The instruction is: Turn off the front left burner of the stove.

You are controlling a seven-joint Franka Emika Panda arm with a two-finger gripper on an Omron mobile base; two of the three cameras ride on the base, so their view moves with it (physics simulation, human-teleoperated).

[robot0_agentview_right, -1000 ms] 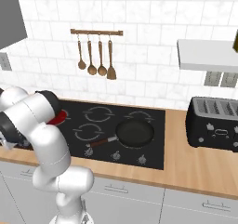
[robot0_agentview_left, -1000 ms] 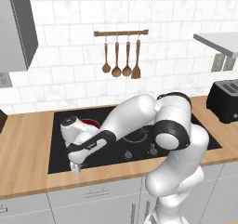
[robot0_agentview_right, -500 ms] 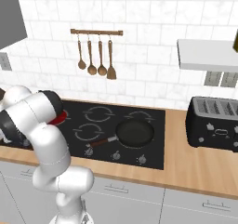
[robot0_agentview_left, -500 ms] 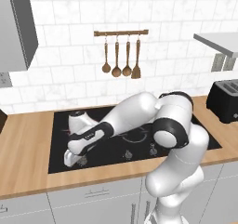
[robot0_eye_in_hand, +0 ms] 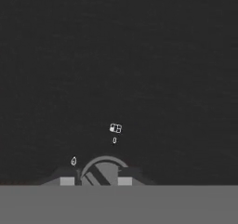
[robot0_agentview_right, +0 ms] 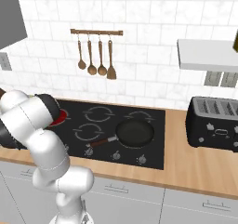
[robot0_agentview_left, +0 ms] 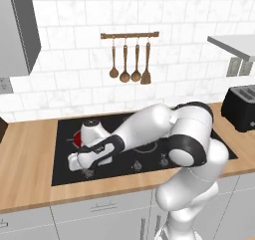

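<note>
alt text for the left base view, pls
The white arm reaches down-left over the stove, its gripper lowered onto the knob row at the cooktop's front left edge. Behind its wrist, a sliver of the back left burner glows red. Wooden utensils hang on the tiled wall; a toaster sits far right.

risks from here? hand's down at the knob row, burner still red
1. The gripper sits on a knob with the fingers at its sides; if they slip, it may not turn.
2. The back left burner is still lit beside the arm, so a wide swing could cross it.
3. The pan's handle lies near the knob row.
</note>
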